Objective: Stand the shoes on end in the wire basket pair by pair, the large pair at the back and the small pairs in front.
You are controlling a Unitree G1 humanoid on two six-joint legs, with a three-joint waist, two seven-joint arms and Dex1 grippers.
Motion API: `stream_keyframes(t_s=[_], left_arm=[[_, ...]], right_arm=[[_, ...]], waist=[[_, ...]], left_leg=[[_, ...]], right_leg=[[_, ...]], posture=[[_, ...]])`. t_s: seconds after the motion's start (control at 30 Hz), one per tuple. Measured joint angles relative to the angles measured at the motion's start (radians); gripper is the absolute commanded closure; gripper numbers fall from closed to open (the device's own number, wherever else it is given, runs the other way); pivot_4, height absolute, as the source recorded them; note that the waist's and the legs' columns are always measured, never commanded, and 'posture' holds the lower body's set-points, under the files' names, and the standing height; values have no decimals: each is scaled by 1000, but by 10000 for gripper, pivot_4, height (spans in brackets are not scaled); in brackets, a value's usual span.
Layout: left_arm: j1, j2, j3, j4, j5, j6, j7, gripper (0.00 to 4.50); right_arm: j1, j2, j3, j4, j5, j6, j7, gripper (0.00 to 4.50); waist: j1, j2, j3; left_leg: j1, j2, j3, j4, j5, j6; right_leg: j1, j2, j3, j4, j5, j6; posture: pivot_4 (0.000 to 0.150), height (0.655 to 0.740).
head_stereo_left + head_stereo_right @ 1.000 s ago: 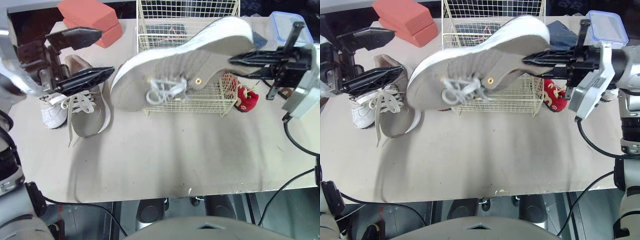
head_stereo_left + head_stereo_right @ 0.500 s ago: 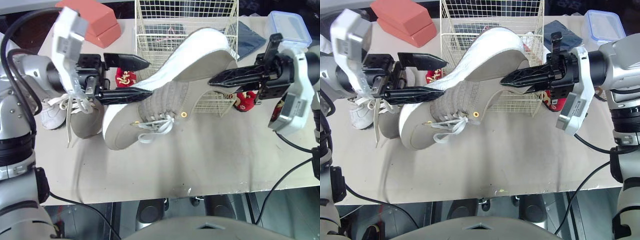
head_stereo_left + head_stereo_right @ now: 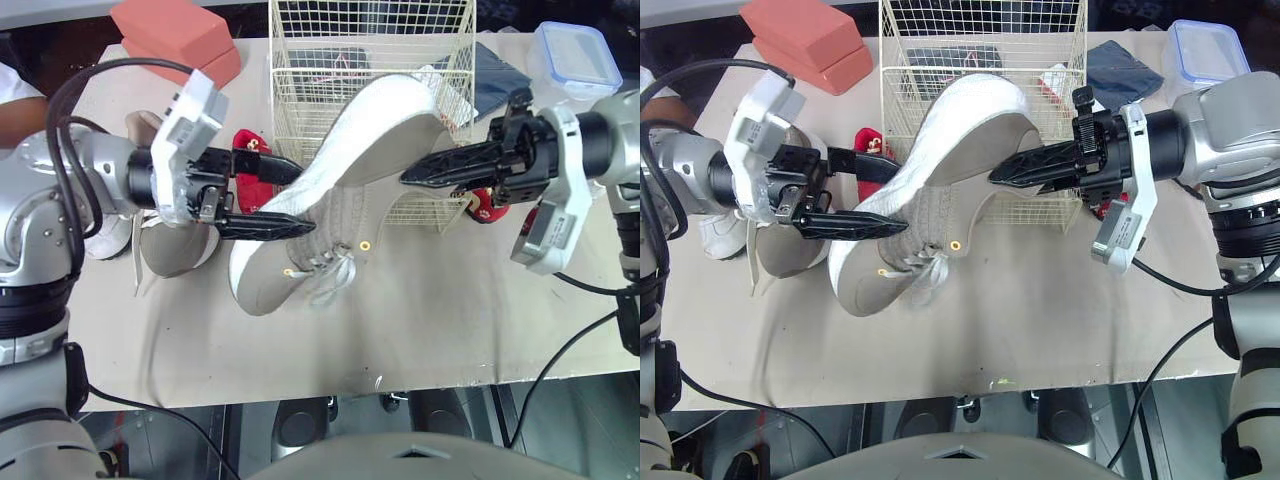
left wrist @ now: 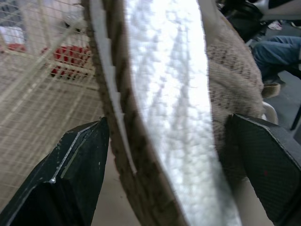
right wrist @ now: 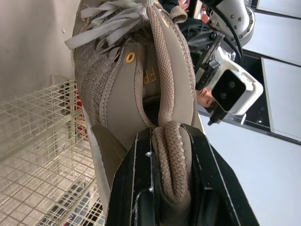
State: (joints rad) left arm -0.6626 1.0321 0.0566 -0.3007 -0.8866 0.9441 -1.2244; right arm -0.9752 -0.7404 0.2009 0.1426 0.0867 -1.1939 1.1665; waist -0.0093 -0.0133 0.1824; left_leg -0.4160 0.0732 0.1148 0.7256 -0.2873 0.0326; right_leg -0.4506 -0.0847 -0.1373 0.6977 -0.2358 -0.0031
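Surface: pale tabletop spans the frame, with the wire basket at upper centre.
Shoe: the grey knit shoe is held off the table at centre and tilted. The toe points down toward the lower left, the heel is up in front of the basket's front wall, and the white sole is turned to the upper left.
Right arm: the right gripper pinches the heel collar from both sides.
Left arm: the left gripper has its fingers spread wide, straddling the forepart — one on the sole side, one on the knit side; contact cannot be made out.
Left of frame: the second grey shoe lies on the table, with the white small shoe just beside it.
Red small shoe: one sits left of the basket, another at its right front corner.
Background: red blocks at upper left — plastic box at upper right.
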Motion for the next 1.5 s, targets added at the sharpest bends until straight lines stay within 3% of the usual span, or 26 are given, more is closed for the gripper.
stream_keyframes(t_s=[0.13, 0.23, 0.27, 0.33, 0.53, 0.57, 0.67, 0.77, 0.87, 1.0, 1.17, 1.37, 1.5], left_arm=[[0, 0, 3, 1, 3, 15, 10, 24689], [0, -1, 5, 3, 15, 10, 10, 28495], [0, -3, 5, 3, 23, 5, 10, 28740], [1, -7, 4, 5, 31, 2, 10, 28929], [38, -95, 16, 17, 70, -61, 44, 28987], [42, -111, 20, 20, 74, -73, 52, 28987], [56, -162, 44, 27, 72, -92, 74, 28987], [75, -219, 73, 27, -2, -85, 76, 28987], [70, -272, 109, 29, -60, -83, 102, 28987], [66, -337, 132, 41, -105, -83, 127, 28987], [81, -383, 127, 61, -88, -115, 129, 28987], [82, -421, 89, 80, -44, -167, 127, 28987], [85, -437, 78, 93, -32, -188, 117, 28987]], right_arm=[[-16, 6, 0, -1, -23, -12, -38, 45000], [-16, 7, 0, -3, -37, -11, -59, 45000], [-16, 7, 0, -4, -44, -7, -66, 37407], [-16, 5, -1, -6, -44, 8, -82, 31335], [19, -28, -30, -27, 8, 119, -173, 2961], [32, -31, -45, -27, 16, 134, -186, 485], [121, -81, -101, -29, 60, 234, -221, 485], [267, -133, -163, -47, 156, 481, -245, 485], [366, -134, -177, -182, 314, 774, -293, 485], [492, -163, -223, -414, 674, 1244, -374, 485], [568, -205, -289, -552, 1069, 1635, -435, 485], [504, -139, -327, -605, 1317, 1801, -595, 485], [468, -95, -326, -627, 1345, 1843, -656, 485]], waist=[[0, 0, 0], [0, 0, 0], [0, 0, 0], [0, 0, 0], [2, 0, 0], [3, 0, 0], [8, 0, 0], [16, 0, 0], [13, 0, 0], [19, 0, 0], [24, -1, 0], [23, -1, 0], [24, -1, 0]], left_leg=[[0, 0, 0, 0, 0, 0], [0, 0, 0, 1, 0, 0], [0, 0, 0, 1, 0, 0], [0, 0, 0, 1, 0, 0], [-1, 0, -1, 3, 0, 0], [-1, 0, -1, 3, 0, 0], [-2, 0, -2, 5, 0, 0], [-2, 0, -2, 6, 0, 0], [-1, 1, -2, 6, 0, 0], [-1, 0, -3, 7, 0, 0], [-1, 0, -4, 8, -1, 1], [-1, 0, -4, 6, -1, 1], [-2, 0, -4, 5, -1, 1]], right_leg=[[0, 0, 0, 0, 0, 0], [0, 0, 0, 0, 0, 0], [0, 0, 0, 0, 0, 0], [0, 0, 0, 1, 0, 0], [0, 0, 0, 1, 0, 0], [0, 0, 0, 1, 0, 0], [1, -1, -1, 1, 0, 0], [1, -1, -1, 2, 0, 0], [1, -1, 0, 4, 0, 0], [2, -1, -1, 4, 0, 0], [3, -1, -2, 3, 0, 0], [3, 1, -2, 2, 0, 0], [3, 1, -3, 0, 0, 0]], posture=[[1500, 6860], [1500, 6860], [1500, 6860], [1500, 6860], [1500, 6860], [1500, 6860], [1500, 6860], [1500, 6860], [1500, 6860], [1500, 6860], [1500, 6860], [1500, 6860], [1500, 6860]])
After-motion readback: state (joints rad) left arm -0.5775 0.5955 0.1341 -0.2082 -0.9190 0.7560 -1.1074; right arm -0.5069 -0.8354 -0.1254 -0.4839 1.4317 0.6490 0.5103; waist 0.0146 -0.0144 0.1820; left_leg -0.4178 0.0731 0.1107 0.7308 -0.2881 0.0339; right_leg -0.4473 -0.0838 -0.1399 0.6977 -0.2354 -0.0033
